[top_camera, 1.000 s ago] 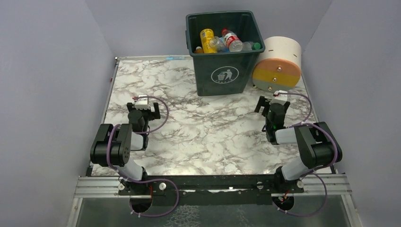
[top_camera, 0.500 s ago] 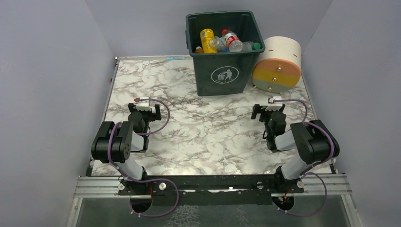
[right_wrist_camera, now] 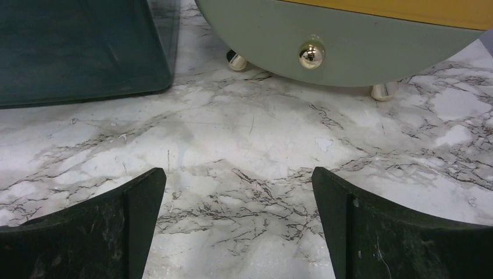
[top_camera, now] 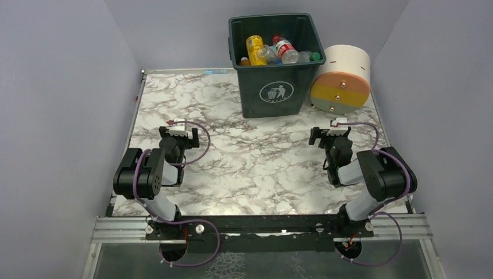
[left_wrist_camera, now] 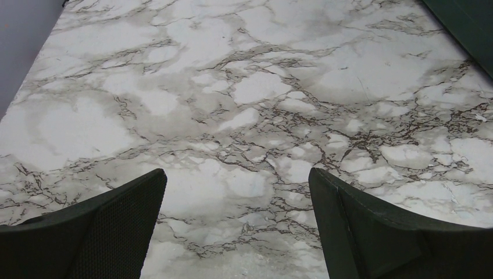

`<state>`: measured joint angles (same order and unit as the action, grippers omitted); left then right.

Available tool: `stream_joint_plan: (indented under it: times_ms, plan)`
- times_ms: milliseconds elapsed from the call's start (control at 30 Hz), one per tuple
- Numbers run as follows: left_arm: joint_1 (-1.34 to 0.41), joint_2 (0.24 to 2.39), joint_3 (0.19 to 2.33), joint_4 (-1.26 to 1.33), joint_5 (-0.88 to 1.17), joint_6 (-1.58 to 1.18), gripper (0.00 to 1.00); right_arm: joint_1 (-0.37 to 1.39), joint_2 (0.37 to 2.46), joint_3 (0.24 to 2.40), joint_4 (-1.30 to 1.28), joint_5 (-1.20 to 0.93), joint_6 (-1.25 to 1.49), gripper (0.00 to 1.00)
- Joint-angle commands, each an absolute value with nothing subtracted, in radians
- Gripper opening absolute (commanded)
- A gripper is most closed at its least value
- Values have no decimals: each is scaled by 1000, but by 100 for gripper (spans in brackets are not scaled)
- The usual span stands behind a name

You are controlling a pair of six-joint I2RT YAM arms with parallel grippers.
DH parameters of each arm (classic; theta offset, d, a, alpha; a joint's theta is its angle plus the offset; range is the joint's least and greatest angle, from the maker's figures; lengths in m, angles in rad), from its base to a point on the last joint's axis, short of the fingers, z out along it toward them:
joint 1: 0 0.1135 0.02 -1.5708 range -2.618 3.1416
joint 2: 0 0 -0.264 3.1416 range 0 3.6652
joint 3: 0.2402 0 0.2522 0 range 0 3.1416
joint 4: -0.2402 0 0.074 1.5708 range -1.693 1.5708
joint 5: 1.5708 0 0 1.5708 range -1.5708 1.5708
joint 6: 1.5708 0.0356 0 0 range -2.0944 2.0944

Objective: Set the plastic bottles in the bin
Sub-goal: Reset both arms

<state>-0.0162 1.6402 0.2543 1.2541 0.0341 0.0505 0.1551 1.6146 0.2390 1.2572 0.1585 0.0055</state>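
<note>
The dark green bin (top_camera: 277,87) stands at the back of the marble table, its litter symbol facing me. Several plastic bottles (top_camera: 278,51) lie inside it, among them a yellow-orange one (top_camera: 254,47) and a clear one with a red label (top_camera: 284,48). My left gripper (top_camera: 178,135) is low over the table's left side, open and empty (left_wrist_camera: 237,180). My right gripper (top_camera: 328,135) is low on the right, open and empty (right_wrist_camera: 238,177), facing the bin's lower corner (right_wrist_camera: 81,52).
A cream-and-orange cylinder (top_camera: 342,80) lies on its side right of the bin; its grey-green face with a brass knob (right_wrist_camera: 311,53) fills the top of the right wrist view. Grey walls enclose the marble table (top_camera: 256,163) on three sides.
Both arms have barely moved: the left gripper stayed in place, the right gripper moved slightly left and turned a little. Since half a second ago almost nothing has shifted.
</note>
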Motion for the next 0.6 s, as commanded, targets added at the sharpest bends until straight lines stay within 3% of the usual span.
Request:
stream_joint_plan:
  times_ms: [0, 567]
  plan:
    - [-55, 1639, 262, 1275, -42, 76, 99, 156, 1623, 236, 1311, 146, -6, 99]
    - [-62, 1640, 263, 1275, -51, 80, 99, 155, 1622, 233, 1318, 141, -11, 99]
